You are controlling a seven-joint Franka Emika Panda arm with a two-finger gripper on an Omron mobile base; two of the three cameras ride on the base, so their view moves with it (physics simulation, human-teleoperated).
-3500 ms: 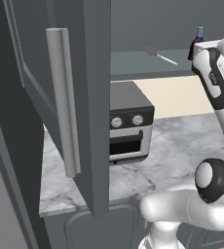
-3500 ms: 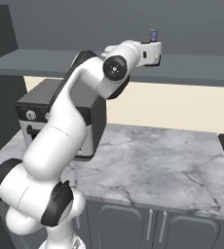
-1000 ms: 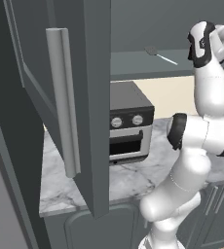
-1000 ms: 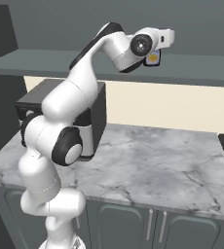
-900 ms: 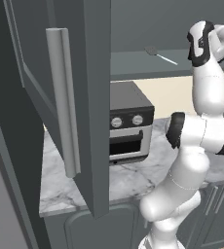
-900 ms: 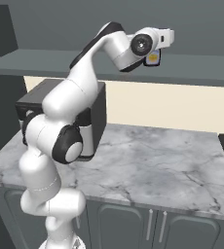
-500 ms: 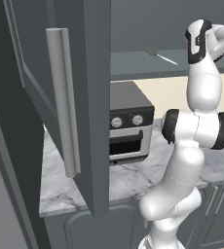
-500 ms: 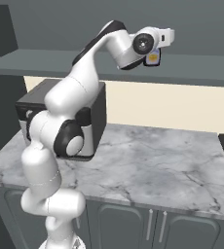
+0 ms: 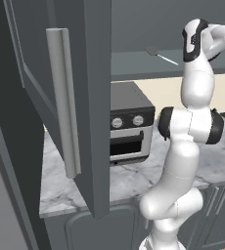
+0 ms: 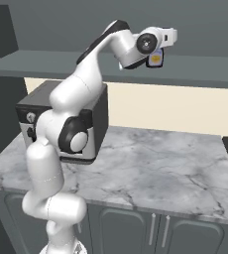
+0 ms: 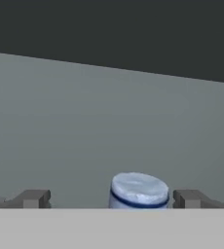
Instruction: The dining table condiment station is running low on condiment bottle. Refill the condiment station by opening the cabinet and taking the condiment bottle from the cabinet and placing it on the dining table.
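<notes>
The cabinet door [image 9: 95, 97] stands swung open at the left, its long grey bar handle [image 9: 63, 102] facing me. The arm reaches up to the cabinet's grey shelf [image 10: 46, 64]. There the condiment bottle [image 10: 155, 58] stands upright, dark with a pale label. My gripper [image 10: 158, 49] is at the bottle's top. In the hand view its lilac cap [image 11: 139, 190] sits between the two fingertips, nearer the right one, with gaps on both sides. The gripper [image 11: 113, 199] is open and holds nothing. The dining table is out of view.
A black toaster oven [image 9: 129, 127] stands on the marble worktop [image 10: 160, 168] below the shelf. A spatula [image 9: 156, 51] lies on the shelf left of the hand. Dark base cabinets [image 10: 150, 228] run under the worktop. The open door juts out on the arm's left.
The arm's lower links have straightened up more upright. The hand has stayed at the bottle on the shelf, jaws still open.
</notes>
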